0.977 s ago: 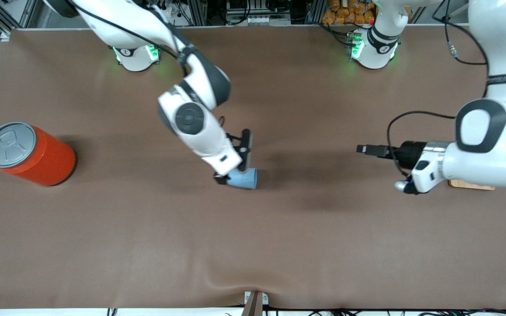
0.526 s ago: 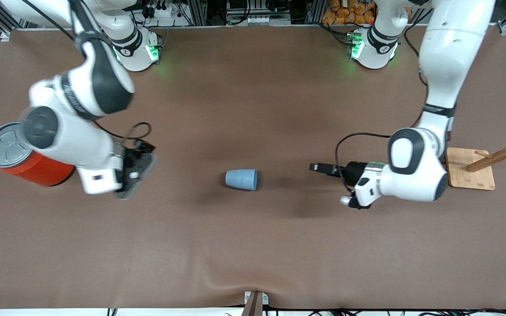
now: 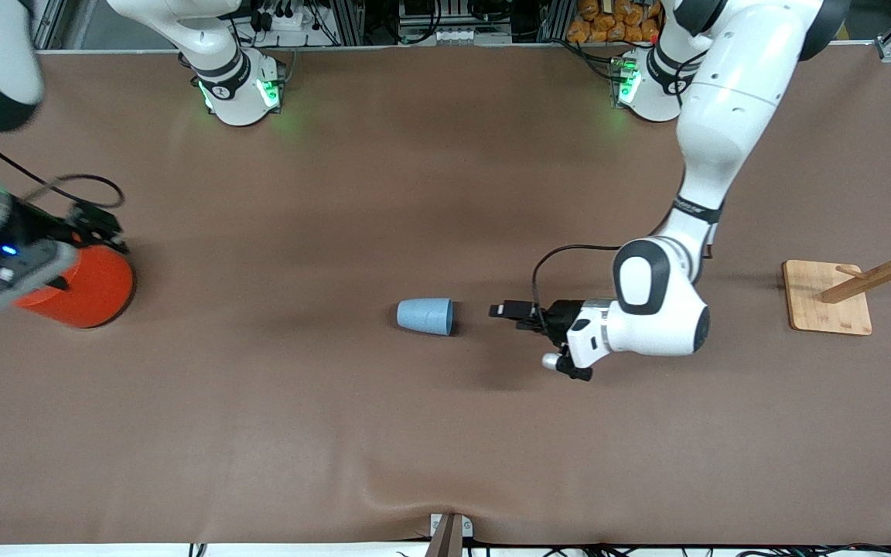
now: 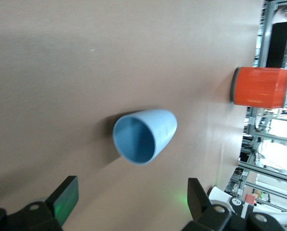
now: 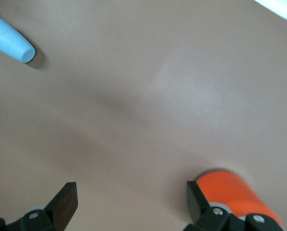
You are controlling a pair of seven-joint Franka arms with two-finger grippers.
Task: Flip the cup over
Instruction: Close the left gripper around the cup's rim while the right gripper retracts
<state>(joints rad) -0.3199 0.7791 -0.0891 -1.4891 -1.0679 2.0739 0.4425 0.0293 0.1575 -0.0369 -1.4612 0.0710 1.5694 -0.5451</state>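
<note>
The small light-blue cup (image 3: 425, 316) lies on its side in the middle of the brown table, its mouth toward the left arm's end. My left gripper (image 3: 501, 310) is low over the table beside the cup's mouth, apart from it, pointing at it. In the left wrist view the cup (image 4: 144, 136) shows its darker blue inside, and the left gripper (image 4: 131, 202) is open and empty. My right gripper (image 5: 131, 202) is open and empty, raised over the right arm's end of the table by the orange can. The cup (image 5: 11, 40) shows far off in the right wrist view.
A large orange can (image 3: 78, 290) with a grey lid stands at the right arm's end, partly hidden by the right hand; it also shows in the wrist views (image 4: 260, 87) (image 5: 234, 192). A wooden peg stand (image 3: 828, 298) sits at the left arm's end.
The right gripper let go of the cup and swung away to over the orange can. The left gripper moved across the table toward the cup's mouth. The cup stayed lying on its side.
</note>
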